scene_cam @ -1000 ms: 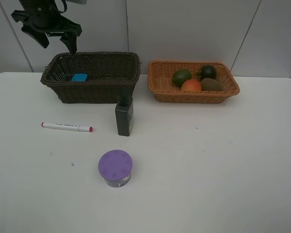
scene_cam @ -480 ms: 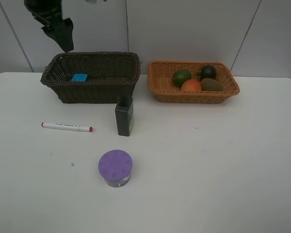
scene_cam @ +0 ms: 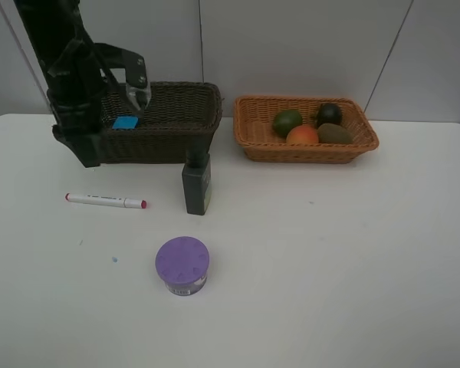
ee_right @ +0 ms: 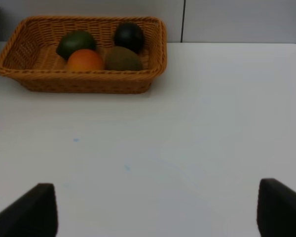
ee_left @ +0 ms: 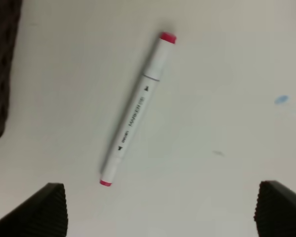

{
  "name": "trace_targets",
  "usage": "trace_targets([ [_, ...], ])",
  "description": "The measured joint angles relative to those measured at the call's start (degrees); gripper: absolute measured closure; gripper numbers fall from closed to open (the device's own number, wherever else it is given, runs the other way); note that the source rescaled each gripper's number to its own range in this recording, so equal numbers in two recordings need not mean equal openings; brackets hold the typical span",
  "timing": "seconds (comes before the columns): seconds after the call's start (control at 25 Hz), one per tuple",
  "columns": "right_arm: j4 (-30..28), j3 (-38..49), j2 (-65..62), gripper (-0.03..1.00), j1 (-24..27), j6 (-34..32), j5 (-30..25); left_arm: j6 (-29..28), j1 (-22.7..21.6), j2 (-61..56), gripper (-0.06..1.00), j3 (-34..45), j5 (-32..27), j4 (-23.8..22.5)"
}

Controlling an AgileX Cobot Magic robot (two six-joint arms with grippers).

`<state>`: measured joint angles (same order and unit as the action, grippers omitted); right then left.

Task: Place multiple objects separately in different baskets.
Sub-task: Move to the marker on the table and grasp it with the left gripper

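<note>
The left gripper (ee_left: 163,212) hangs over the white red-capped marker (ee_left: 138,106), its jaws spread wide and empty. The marker lies flat on the white table (scene_cam: 330,268) toward the left edge, just in front of the dark brown wicker basket (scene_cam: 161,142). In the high view the left arm stands before that basket's left end. The wrist view shows the marker slanting between the two jaw tips and touching neither.

A blue eraser (scene_cam: 125,122) is the only thing visible in the dark basket, which sits along the far edge. Beside it, the light orange basket (scene_cam: 307,151) holds the green lime (scene_cam: 287,121), orange-red peach (scene_cam: 302,135), dark mangosteen (scene_cam: 329,113) and brown kiwi (scene_cam: 335,133).

The fruit looks sorted, and the step in hand appears to be the pickup of the marker. A dark green bottle (scene_cam: 196,184) stands upright just off the dark basket's front right corner. A purple-lidded jar (scene_cam: 182,263) sits nearer the front edge, and neither has been put away yet.

The next move calls for a straight descent. The wrist probably needs to turn so the jaws close across the marker's narrow barrel, not along it, near its middle. The right gripper (ee_right: 158,212) is also spread and empty over bare table on the right side, out of the high view.
</note>
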<state>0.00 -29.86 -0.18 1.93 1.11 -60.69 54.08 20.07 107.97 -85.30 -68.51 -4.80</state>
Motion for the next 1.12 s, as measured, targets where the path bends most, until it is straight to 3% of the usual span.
trace_targets([
  [0.56,0.0,0.0,0.0,0.03,0.0,0.0,0.0,2.33,-0.21,0.66,-0.06,13.42,13.85,-0.88],
  [1.12,0.0,0.0,0.0,0.03,0.0,0.0,0.0,5.51,-4.05,9.81,-0.06,14.43,22.28,-2.79],
])
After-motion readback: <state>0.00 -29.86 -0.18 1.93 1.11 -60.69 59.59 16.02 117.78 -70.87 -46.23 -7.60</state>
